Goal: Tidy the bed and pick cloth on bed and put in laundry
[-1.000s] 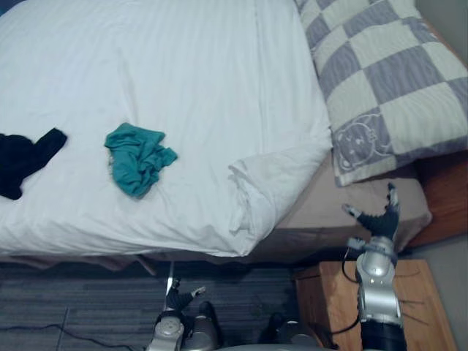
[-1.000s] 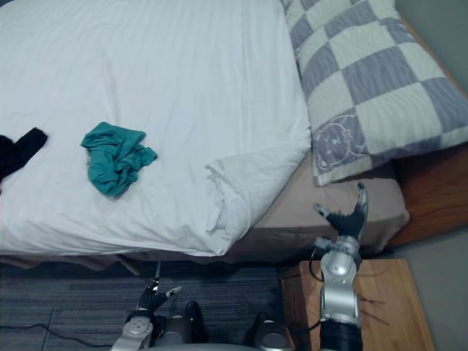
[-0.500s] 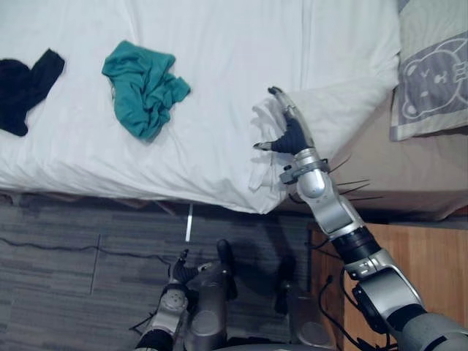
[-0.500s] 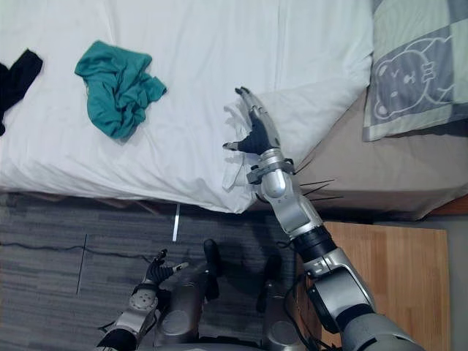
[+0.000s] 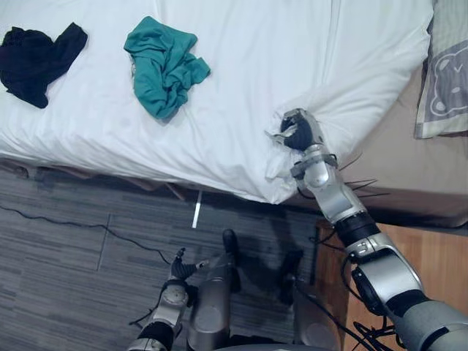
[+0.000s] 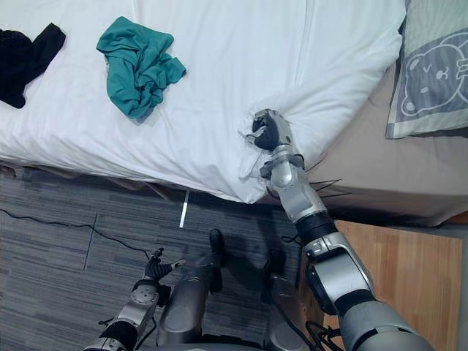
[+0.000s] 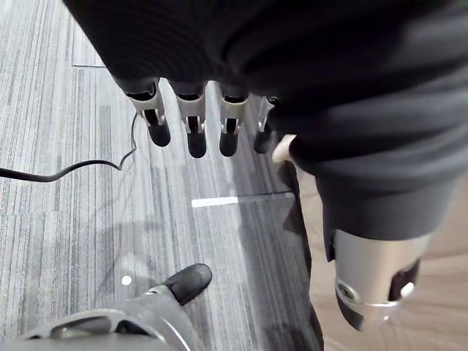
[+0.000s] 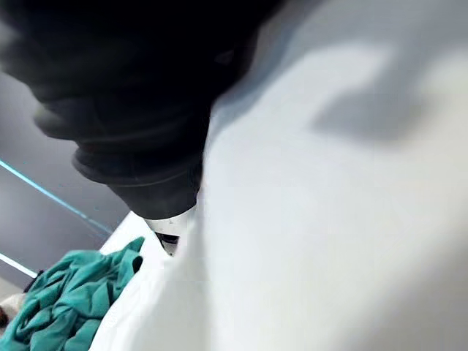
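A crumpled teal cloth (image 5: 164,66) lies on the white duvet (image 5: 241,80), with a black cloth (image 5: 36,53) further left near the bed's edge. My right hand (image 5: 298,132) rests on the duvet's folded-back corner (image 5: 281,164) at the bed's near edge, its fingers curled into the white fabric. In the right wrist view the duvet (image 8: 336,219) bulges close against the hand and the teal cloth (image 8: 66,307) shows beyond it. My left hand (image 5: 178,272) hangs low over the floor with its fingers (image 7: 190,124) straight and nothing in it.
A grey-and-cream checked pillow (image 5: 446,84) lies at the right end of the bed, beside the bare tan mattress sheet (image 5: 409,175). A wooden nightstand (image 5: 439,270) stands at the lower right. Grey striped carpet (image 5: 73,256) runs along the bed.
My right hand went from above the nightstand to the duvet's folded corner, then curled its straight fingers into the fabric. The camera has tilted down and left. The left hand has shifted sideways.
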Controlling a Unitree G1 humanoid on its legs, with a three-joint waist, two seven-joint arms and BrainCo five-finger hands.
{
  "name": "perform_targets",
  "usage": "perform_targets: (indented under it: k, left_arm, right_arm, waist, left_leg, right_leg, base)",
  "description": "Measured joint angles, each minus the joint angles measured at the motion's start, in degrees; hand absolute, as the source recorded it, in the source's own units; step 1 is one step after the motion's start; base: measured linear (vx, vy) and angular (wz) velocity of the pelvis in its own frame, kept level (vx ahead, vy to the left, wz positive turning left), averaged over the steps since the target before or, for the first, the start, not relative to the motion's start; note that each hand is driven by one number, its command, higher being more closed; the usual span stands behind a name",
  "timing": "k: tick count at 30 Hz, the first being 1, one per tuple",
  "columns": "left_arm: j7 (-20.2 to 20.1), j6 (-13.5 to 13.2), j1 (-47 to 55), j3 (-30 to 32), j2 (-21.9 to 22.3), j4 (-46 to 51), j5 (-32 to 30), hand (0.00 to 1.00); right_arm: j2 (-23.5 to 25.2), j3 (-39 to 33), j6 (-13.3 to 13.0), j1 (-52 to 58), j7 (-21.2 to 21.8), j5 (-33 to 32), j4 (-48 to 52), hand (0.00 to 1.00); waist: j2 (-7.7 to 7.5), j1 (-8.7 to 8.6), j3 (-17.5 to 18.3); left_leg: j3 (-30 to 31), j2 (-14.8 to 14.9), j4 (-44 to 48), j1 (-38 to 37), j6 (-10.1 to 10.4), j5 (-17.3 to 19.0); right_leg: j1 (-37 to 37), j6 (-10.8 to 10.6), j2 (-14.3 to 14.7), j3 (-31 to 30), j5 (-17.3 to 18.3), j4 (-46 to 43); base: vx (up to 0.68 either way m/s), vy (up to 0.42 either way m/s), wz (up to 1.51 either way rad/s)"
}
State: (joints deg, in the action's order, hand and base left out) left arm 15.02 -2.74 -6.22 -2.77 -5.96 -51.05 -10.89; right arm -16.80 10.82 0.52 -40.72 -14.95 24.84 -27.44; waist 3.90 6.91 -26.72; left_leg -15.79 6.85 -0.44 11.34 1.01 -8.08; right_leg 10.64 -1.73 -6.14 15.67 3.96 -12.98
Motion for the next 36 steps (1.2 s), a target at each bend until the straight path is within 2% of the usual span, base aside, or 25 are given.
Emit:
perform_targets:
  k: [2,3,7,8,11,13,15,17,20,22,23,28,30,33,34,36]
  left_arm:
    - [-0.05,0.08,0.47,0.04,-0.01,0.54,-0.01,0.00]
    - [-0.15,0.06,1.78,0.09,0.01,1.75,-0.06,0.00]
    - [-1.87,0.49,3.65,1.24,-0.23,2.58,-1.13,0.00]
    - [-2.60,0.84,4.30,1.24,-0.59,2.57,-1.40,0.00]
    - [-3.49,1.58,5.99,2.36,-1.02,2.48,-2.65,0.00]
    - [-3.77,1.83,6.90,3.43,-0.41,2.50,-2.65,0.00]
    - [-3.77,2.21,8.02,3.75,0.27,2.49,-2.61,0.00]
    - [-3.81,2.42,9.37,4.99,1.49,2.52,-2.57,0.00]
    - [-3.82,2.54,10.29,5.58,2.31,2.59,-2.55,0.00]
    - [-3.79,2.53,10.71,5.64,2.72,2.75,-2.54,0.00]
    - [-3.80,2.57,11.23,5.64,2.90,3.28,-2.55,0.00]
    - [-3.60,2.54,12.37,5.61,3.06,3.34,-2.51,0.00]
    - [-3.60,2.55,12.37,5.58,3.01,3.23,-2.50,0.00]
    - [-3.62,2.38,12.35,5.39,2.91,3.29,-2.49,0.00]
    - [-3.62,2.25,12.03,5.12,2.76,3.32,-2.42,0.00]
    - [-3.62,2.09,10.23,4.72,2.15,3.79,-2.04,0.00]
  right_arm:
    - [-0.17,-2.36,-0.02,4.46,-0.11,-0.01,4.14,1.00]
    - [-0.15,-4.57,-0.07,10.07,-0.13,-0.01,8.64,0.00]
    - [1.73,-10.62,-0.44,22.42,-0.09,0.00,14.72,0.00]
    - [3.48,-13.18,-0.49,26.42,-0.13,-0.01,15.51,0.00]
    - [8.74,-19.57,0.03,35.61,-0.29,-0.88,13.01,0.00]
    - [11.71,-24.02,1.03,39.15,-1.29,-3.72,9.98,0.00]
    - [14.40,-29.07,2.68,42.56,-2.64,-8.75,7.83,0.00]
    - [16.02,-34.53,4.21,46.84,-5.04,-15.02,7.52,0.00]
    - [16.97,-41.07,4.95,49.41,-8.73,-21.06,8.88,0.00]
    - [17.02,-43.70,5.24,50.07,-10.51,-21.91,11.64,0.00]
    - [17.01,-45.47,5.91,49.95,-12.17,-21.98,15.44,1.00]
    - [15.83,-50.62,6.51,45.64,-17.86,-20.44,25.04,1.00]
    - [12.81,-49.64,6.67,41.16,-19.12,-18.06,27.09,1.00]
    - [7.81,-43.79,6.62,35.95,-18.57,-15.70,27.07,1.00]
    - [4.73,-39.10,5.83,32.23,-17.77,-14.91,27.08,1.00]
    - [1.00,-32.54,4.29,24.34,-16.25,-13.58,27.03,1.00]
  waist:
    - [-0.18,-0.09,-0.11]
    - [-0.27,-0.70,-0.12]
    - [-1.23,-3.04,0.60]
    - [-2.07,-3.38,1.99]
    - [-4.30,-4.88,5.45]
    - [-4.76,-4.95,7.15]
    - [-4.44,-5.83,8.68]
    - [-3.48,-6.80,10.27]
    - [-2.74,-7.97,10.80]
    - [-2.61,-8.03,11.29]
    - [-2.51,-8.04,11.80]
    - [-2.82,-7.95,13.81]
    - [-2.85,-7.86,13.80]
    - [-2.80,-7.71,13.42]
    - [-2.61,-7.63,12.94]
    - [-2.31,-7.40,9.38]
  left_leg:
    - [0.05,-0.19,-1.78,-1.87,0.47,-0.54]
    - [0.06,-0.87,-4.14,-4.25,0.11,-1.63]
    - [0.10,-1.60,-5.02,-6.84,0.44,-1.83]
    - [-0.05,-1.69,-5.02,-7.14,0.47,-1.81]
    - [-0.52,-1.57,-5.06,-8.72,0.98,-1.40]
    - [-1.70,-1.38,-5.08,-9.99,1.26,-0.84]
    - [-2.40,-1.32,-5.18,-11.20,1.22,-0.37]
    - [-3.18,-1.03,-5.46,-11.47,1.41,-0.09]
    - [-3.36,-0.89,-5.47,-12.31,1.56,0.03]
    - [-3.31,-0.79,-5.48,-12.37,1.59,0.05]
    - [-3.33,-0.72,-5.48,-12.27,1.91,0.29]
    - [-3.25,-0.31,-5.50,-12.12,1.89,0.31]
    - [-3.26,-0.33,-5.50,-11.91,1.88,0.29]
    - [-3.10,-0.37,-5.48,-10.65,1.86,0.24]
    - [-2.49,-0.37,-5.45,-9.21,1.97,0.10]
    - [-1.23,-0.30,-4.28,-6.93,1.55,-0.36]
  right_leg:
    - [-1.23,-0.20,-0.03,0.06,0.36,0.12]
    - [-2.68,-0.45,-0.07,0.09,0.61,0.29]
    - [-5.43,-0.94,-0.23,0.27,0.79,1.37]
    - [-5.64,-1.04,-0.27,-0.01,0.79,1.67]
    - [-7.71,-1.39,0.02,-0.37,0.53,3.45]
    - [-8.77,-1.46,0.13,-1.45,0.27,4.40]
    - [-9.67,-1.67,0.19,-2.08,0.03,5.49]
    - [-10.14,-2.16,0.33,-2.84,-0.37,6.40]
    - [-11.25,-2.40,0.59,-2.94,-0.70,7.28]
    - [-11.40,-2.49,0.72,-2.90,-0.75,7.36]
    - [-11.43,-2.68,0.88,-2.88,-0.88,7.58]
    - [-12.11,-2.45,1.06,-2.75,-1.65,9.14]
    - [-12.31,-2.49,1.15,-2.94,-2.53,10.20]
    - [-11.48,-1.97,1.18,-3.04,-3.50,10.10]
    - [-10.02,-1.91,1.29,-3.06,-3.65,9.71]
    - [-6.94,-1.56,1.08,-2.64,-3.02,6.30]
  base:
    - [0.02,-0.002,0.05]
    - [0.04,0.022,0.03]
    - [0.06,0.024,0.01]
    - [0.06,0.010,-0.07]
    - [0.09,-0.005,-0.09]
    - [0.06,0.010,-0.29]
    - [0.01,0.028,-0.25]
    - [0.00,0.018,-0.18]
    - [-0.01,0.020,-0.08]
    - [0.00,0.000,0.00]
    - [0.00,0.000,0.00]
    - [0.00,0.005,0.01]
    - [0.01,0.024,-0.04]
    - [-0.01,0.010,0.00]
    - [-0.05,0.025,0.02]
    - [-0.09,0.010,0.18]
